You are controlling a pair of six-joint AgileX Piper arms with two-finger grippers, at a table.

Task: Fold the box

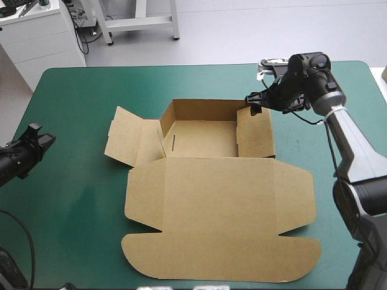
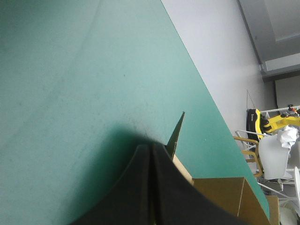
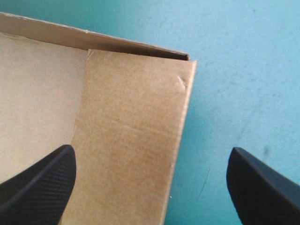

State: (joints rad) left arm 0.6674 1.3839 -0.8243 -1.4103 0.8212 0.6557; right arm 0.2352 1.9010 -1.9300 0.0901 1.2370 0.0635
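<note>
The brown box (image 1: 217, 181) lies mid-table, its far wall and right wall raised and its lid (image 1: 221, 223) flat toward the near edge. Its left flaps (image 1: 124, 142) are splayed outward. My right gripper (image 1: 253, 104) hovers open over the box's far right corner. In the right wrist view the right gripper (image 3: 151, 154) straddles the right wall (image 3: 131, 131), one finger over the box's inside and the other over the teal-green cover. My left gripper (image 1: 35, 142) is shut, apart from the box, near the table's left edge. In the left wrist view the left gripper (image 2: 151, 152) points toward a flap tip (image 2: 179, 127).
Bare teal-green cover (image 1: 72, 181) stretches between the left gripper and the box. A narrower strip of cover (image 1: 302, 145) runs along the box's right side. The lid's rounded front corners reach close to the table's near edge.
</note>
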